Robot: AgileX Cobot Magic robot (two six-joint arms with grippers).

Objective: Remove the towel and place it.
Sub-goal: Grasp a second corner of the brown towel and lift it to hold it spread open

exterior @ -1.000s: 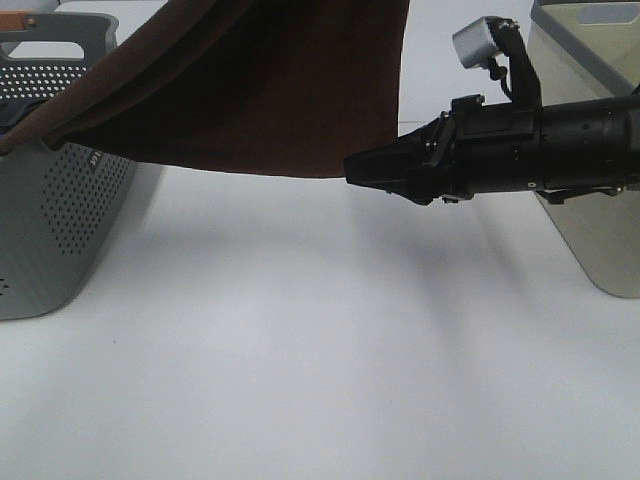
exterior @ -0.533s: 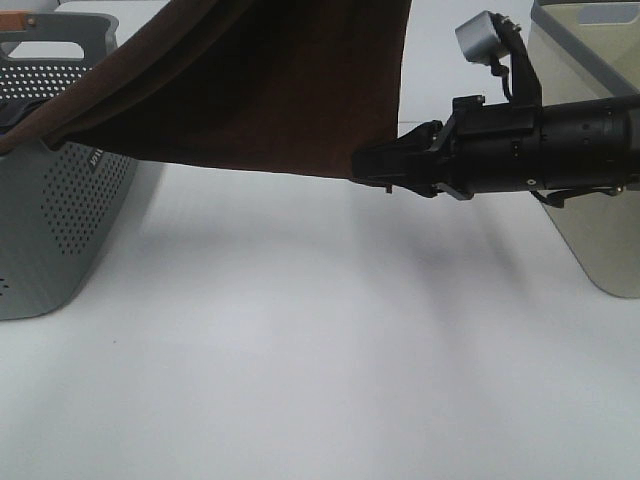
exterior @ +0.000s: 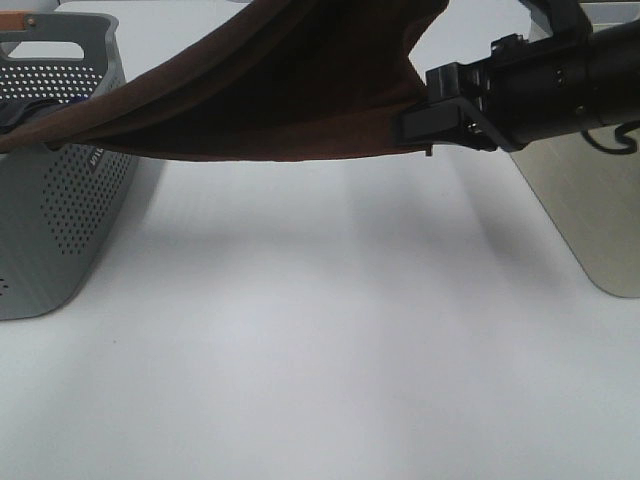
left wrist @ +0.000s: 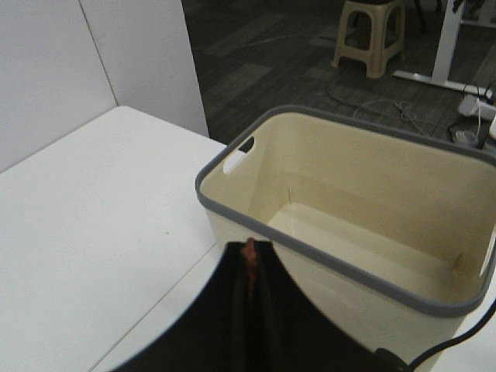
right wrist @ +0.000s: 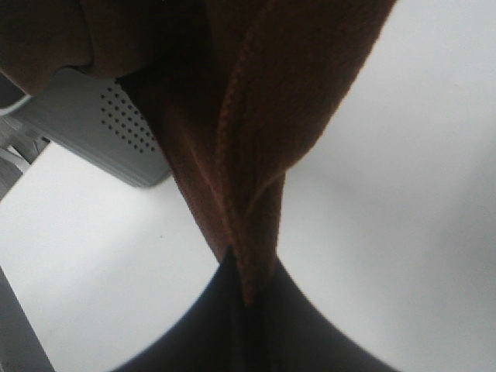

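From where I stand, the brown towel (exterior: 270, 90) is slung like a hammock across the upper part of the high view, hanging clear of the white table (exterior: 320, 350). Its left end drapes over the rim of the perforated grey basket (exterior: 60, 200) at the left edge, and its middle climbs out of the top of the frame. Its lower right corner is caught by the right gripper (exterior: 418, 125), which reaches in from the upper right with its jaws clamped tight on the hem. Behind that arm, at the right edge, stands a cream bin (exterior: 585, 220) with a grey rim. The left gripper (left wrist: 249, 256) cannot be seen from up high. Its own camera shows the jaws pressed together on a thin sliver of the brown cloth, above the cream bin.
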